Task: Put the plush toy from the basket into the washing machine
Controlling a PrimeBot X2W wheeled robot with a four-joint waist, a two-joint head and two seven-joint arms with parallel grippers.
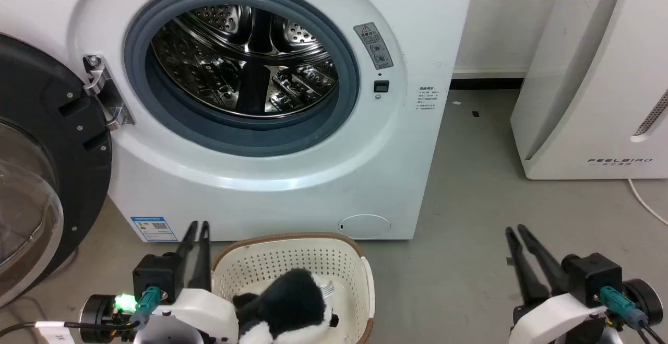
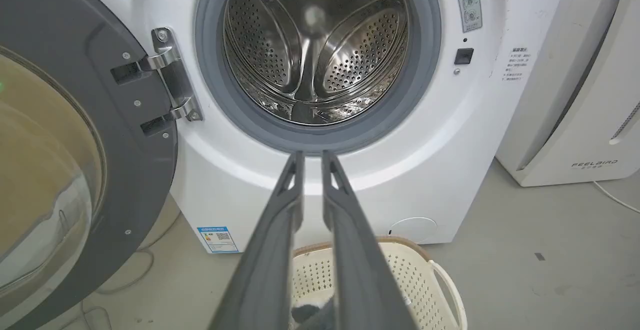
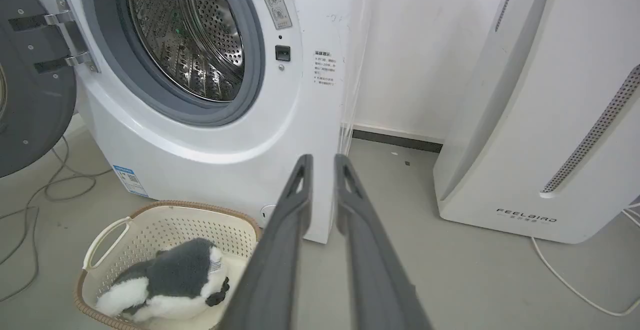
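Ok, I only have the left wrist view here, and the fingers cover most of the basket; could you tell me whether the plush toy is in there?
Observer: Yes. In the head view the plush toy lies inside the basket, toward the end nearest the robot.
Operator: Thank you. Where is the right hand?
Observer: The right hand is over bare floor, well to the right of the basket, and it holds nothing.
Operator: And how does my left hand sit relative to the basket?
Observer: In the head view the left hand shows right beside the basket's left rim, with its fingers pointing toward the washing machine.
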